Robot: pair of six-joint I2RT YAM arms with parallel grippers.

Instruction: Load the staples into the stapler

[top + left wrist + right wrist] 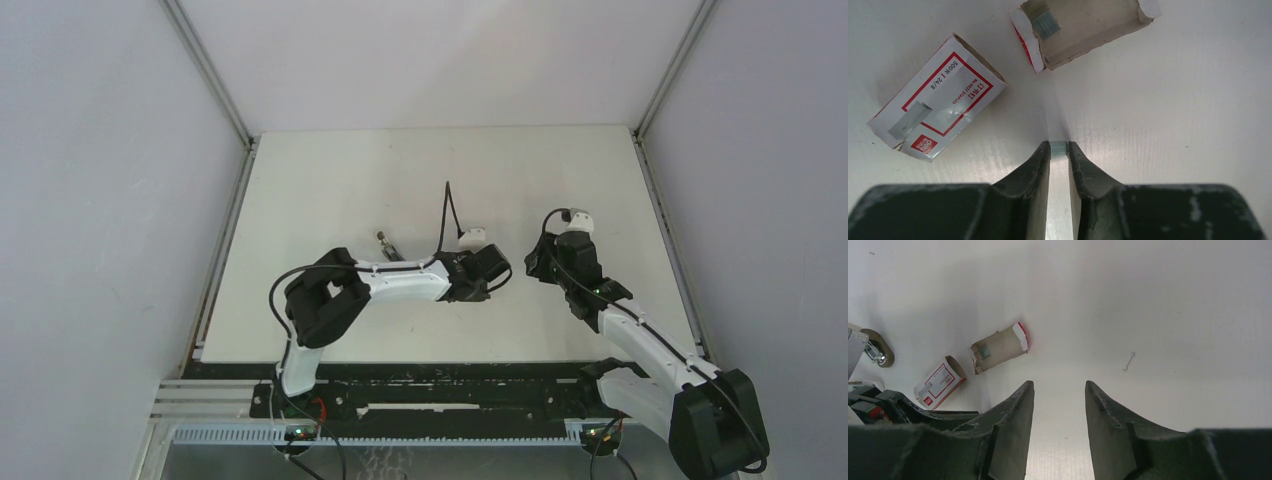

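View from above: left end effector [488,270] low over mid counter [330,180], right end effector [536,265] beside it. Left wrist: clamped on staple strip [1059,149]; sleeve [938,97] to left, staples tray [1083,25] farther off. Right wrist: half open, empty. Risk: tip-only pinch letting strip slip or snap.

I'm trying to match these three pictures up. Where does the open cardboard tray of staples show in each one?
Top external: not to be seen.
Left wrist: the open tray lies at the top edge, right of centre.
Right wrist: it lies left of centre.
Shared landmark: the red-and-white printed sleeve, just left of the tray in both wrist views.
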